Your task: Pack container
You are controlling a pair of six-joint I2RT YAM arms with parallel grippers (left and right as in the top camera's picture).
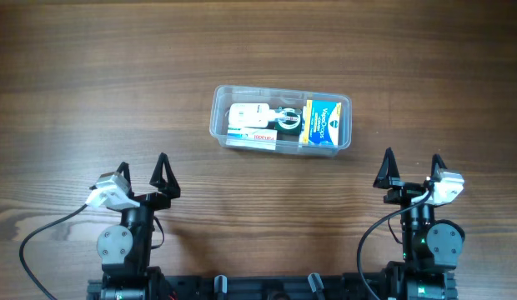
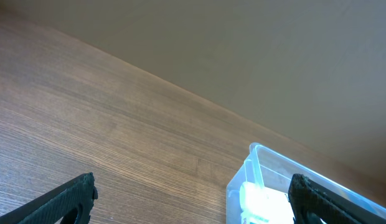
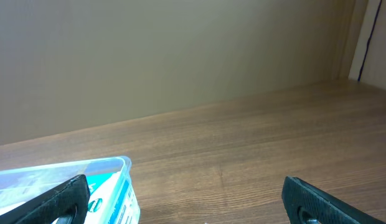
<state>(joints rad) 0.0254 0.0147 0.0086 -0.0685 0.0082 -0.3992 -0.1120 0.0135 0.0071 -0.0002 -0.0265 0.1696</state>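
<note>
Our left gripper (image 1: 143,173) and right gripper (image 1: 413,169) gape wide, well above the table. The container (image 1: 215,117), mid-frame, holds a blue box (image 1: 323,123) and maybe a bottle (image 1: 250,115).

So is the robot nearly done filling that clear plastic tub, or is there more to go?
It looks close to finished. Done: the container holds a blue-and-yellow box, a white item and other small things. In hand: nothing; the left gripper and right gripper are open and empty, apart from it. Left: no loose items show on the table, so possibly nothing.
</note>
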